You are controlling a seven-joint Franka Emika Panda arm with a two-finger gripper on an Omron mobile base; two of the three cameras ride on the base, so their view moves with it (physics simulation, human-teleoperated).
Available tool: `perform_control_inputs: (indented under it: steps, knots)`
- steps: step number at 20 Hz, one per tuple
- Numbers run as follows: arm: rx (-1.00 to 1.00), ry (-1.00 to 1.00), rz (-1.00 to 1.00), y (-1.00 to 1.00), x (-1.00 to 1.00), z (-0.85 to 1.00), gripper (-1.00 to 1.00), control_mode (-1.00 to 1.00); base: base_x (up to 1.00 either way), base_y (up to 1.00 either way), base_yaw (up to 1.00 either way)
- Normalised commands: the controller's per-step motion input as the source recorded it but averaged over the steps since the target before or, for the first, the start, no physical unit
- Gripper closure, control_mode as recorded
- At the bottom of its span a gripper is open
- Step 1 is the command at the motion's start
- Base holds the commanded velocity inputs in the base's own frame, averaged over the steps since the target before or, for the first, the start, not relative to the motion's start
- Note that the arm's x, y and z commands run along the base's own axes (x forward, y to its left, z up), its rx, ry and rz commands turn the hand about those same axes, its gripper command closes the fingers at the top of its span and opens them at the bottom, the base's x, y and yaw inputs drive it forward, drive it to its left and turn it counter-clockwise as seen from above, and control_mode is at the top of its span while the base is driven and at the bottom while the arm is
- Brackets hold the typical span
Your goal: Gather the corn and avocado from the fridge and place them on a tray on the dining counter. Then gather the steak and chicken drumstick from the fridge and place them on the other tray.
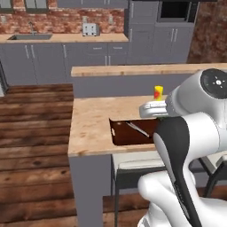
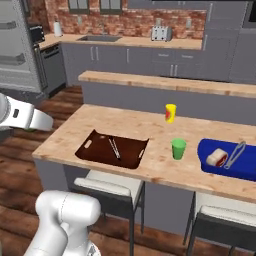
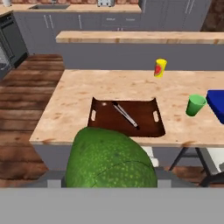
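Hand view: bumpy dark-green avocado

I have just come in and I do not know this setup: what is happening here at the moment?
A white robot arm is carrying an avocado between its jaws toward the dining counter. In front of it lies a brown tray with tongs on it and no food yet. Further right stand a green cup and a yellow cup, then a blue tray already holding a piece of meat and tongs.

Counter with trays and cups
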Motion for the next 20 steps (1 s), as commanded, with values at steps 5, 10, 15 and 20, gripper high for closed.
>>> perform_control_inputs:
  steps: [5,10,15,20]
  knots:
    - [0.0,0.0,0.0,0.0,0.0,0.0,1.0,1.0,0.45,0.0,-0.18]
    - [0.0,0.0,0.0,0.0,0.0,0.0,1.0,1.0,0.63,0.0,-0.07]
    - [0.01,0.03,0.0,0.0,0.2,-0.13,1.0,-1.0,0.39,0.0,-0.01]
    - [0.0,0.17,0.0,0.0,0.37,-0.65,1.0,-1.0,0.0,0.0,0.0]
